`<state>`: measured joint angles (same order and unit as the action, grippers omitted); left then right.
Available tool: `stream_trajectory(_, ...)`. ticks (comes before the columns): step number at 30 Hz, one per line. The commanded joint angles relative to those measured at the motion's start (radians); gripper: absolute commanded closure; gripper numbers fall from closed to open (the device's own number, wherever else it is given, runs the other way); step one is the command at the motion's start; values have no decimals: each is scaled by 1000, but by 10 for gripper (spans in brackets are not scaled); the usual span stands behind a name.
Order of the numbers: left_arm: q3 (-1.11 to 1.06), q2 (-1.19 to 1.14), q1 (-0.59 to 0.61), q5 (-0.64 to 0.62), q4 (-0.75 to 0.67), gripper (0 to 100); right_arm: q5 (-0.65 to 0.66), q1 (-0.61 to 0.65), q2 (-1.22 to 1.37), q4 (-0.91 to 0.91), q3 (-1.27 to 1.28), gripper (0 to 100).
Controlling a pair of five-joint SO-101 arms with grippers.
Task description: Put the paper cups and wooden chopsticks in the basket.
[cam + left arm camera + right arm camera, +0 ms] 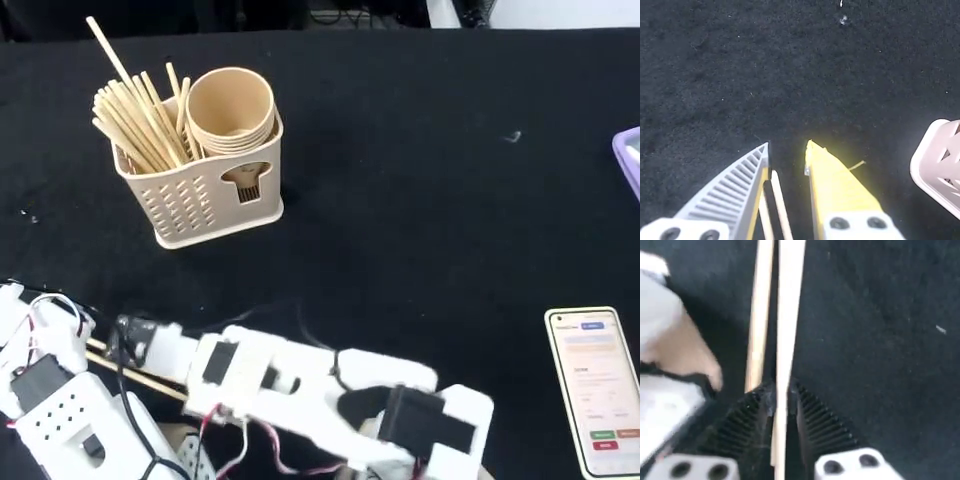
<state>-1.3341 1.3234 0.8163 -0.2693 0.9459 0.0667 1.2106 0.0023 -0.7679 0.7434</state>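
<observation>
The beige basket (200,205) stands at the far left of the table, holding several wooden chopsticks (135,115) and stacked paper cups (232,108). My right gripper (782,387) is shut on a wooden chopstick (788,315), with a second stick (759,315) lying close beside it. In the high view this arm stretches leftward along the front edge, its gripper (125,335) closed on a chopstick (145,380) low at the cloth. My left gripper (786,145) is open, low over the black cloth, with two stick ends (774,210) showing between its fingers, close to the grey one.
A phone (595,385) lies at the front right. A purple object (628,155) pokes in at the right edge. A white part of the other arm (940,165) sits close beside my right gripper. Black cloth (420,200) covers the table.
</observation>
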Motion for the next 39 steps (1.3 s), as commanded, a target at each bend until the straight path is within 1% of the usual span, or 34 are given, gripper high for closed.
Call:
stream_trajectory(1,51,-2,8,-5,-18,873,118,-155,-35,-112,-25,988)
stream_trajectory(8,51,-2,8,-3,-18,873,288,-358,-217,-269,31,988)
stream_trajectory(18,51,-2,8,-3,-18,873,410,-528,-530,-265,303,984)
stream_trajectory(21,51,-2,8,-5,-18,873,377,-531,-575,-221,338,969)
stream_trajectory(24,50,-2,8,-3,-20,873,293,-520,-595,-187,337,877)
stream_trajectory(27,50,-2,8,-2,-17,873,207,-463,-588,-153,338,808)
stream_trajectory(30,50,-2,8,0,-17,873,160,-388,-588,-95,338,805)
stream_trajectory(32,50,-2,8,0,-18,873,138,-361,-587,-32,346,805)
stream_trajectory(39,50,-2,8,0,-17,873,126,-385,-492,55,320,801)
